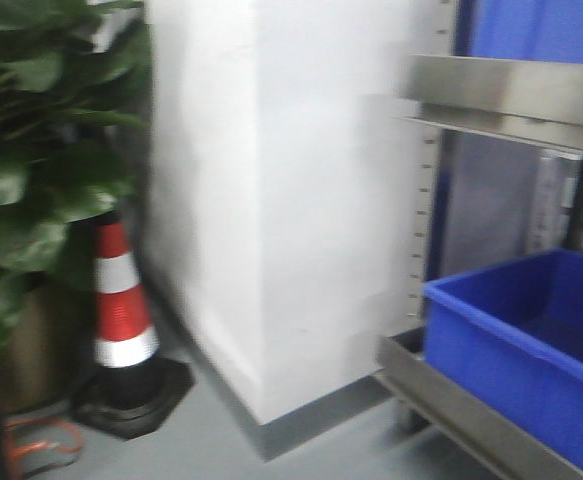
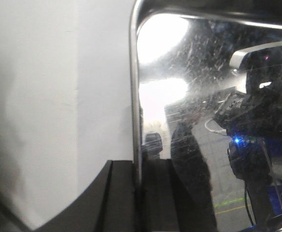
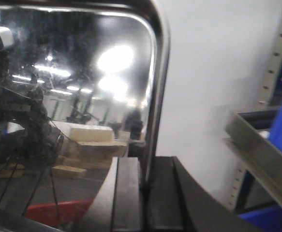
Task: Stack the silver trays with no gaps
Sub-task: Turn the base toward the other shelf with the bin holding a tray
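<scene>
My left pincer (image 2: 137,169) is clenched on one rim of the silver tray (image 2: 203,87), and my right pincer (image 3: 145,166) clamps the opposite rim. I hold it aloft before the white wall (image 2: 58,96), two-handed, I judge, for level stacking.

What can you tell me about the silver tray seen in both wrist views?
The silver tray looks like polished steel, with rounded corners, a rolled rim and a scuffed, mirror-like base full of bright reflections. It stands before a white wall. Its rim is clamped in the left hand on one side and the right hand on the opposite side.
</scene>
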Motion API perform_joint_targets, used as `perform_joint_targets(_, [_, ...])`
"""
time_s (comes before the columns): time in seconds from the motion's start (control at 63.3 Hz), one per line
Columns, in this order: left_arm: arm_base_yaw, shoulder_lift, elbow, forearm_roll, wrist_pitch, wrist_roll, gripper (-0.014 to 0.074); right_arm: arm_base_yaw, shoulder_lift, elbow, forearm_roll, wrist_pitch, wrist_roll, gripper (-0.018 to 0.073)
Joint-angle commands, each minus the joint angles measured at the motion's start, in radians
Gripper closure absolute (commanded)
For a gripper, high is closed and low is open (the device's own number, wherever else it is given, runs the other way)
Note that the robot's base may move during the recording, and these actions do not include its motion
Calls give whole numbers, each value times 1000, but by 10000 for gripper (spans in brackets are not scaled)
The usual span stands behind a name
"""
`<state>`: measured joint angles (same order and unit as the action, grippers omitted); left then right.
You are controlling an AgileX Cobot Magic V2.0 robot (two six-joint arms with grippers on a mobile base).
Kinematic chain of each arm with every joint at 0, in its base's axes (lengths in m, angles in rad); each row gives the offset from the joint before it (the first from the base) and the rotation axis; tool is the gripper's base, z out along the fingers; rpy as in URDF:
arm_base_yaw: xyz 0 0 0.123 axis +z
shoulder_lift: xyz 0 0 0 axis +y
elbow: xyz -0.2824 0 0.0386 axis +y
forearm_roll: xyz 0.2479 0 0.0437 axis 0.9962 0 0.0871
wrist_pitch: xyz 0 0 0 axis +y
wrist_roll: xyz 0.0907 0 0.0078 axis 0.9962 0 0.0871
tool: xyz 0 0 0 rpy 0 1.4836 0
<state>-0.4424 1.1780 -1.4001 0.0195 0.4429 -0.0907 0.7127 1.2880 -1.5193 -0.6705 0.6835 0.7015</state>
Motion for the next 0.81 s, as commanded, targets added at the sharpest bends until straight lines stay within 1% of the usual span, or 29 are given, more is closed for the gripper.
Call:
perform_joint_targets(0.0, [-17, -7, -12, -50, -50, 1, 614, 8, 3, -7, 13, -118, -14, 628])
perform_joint_targets(0.79, [-17, -7, -12, -50, -50, 1, 614, 8, 3, -7, 13, -137, -14, 628])
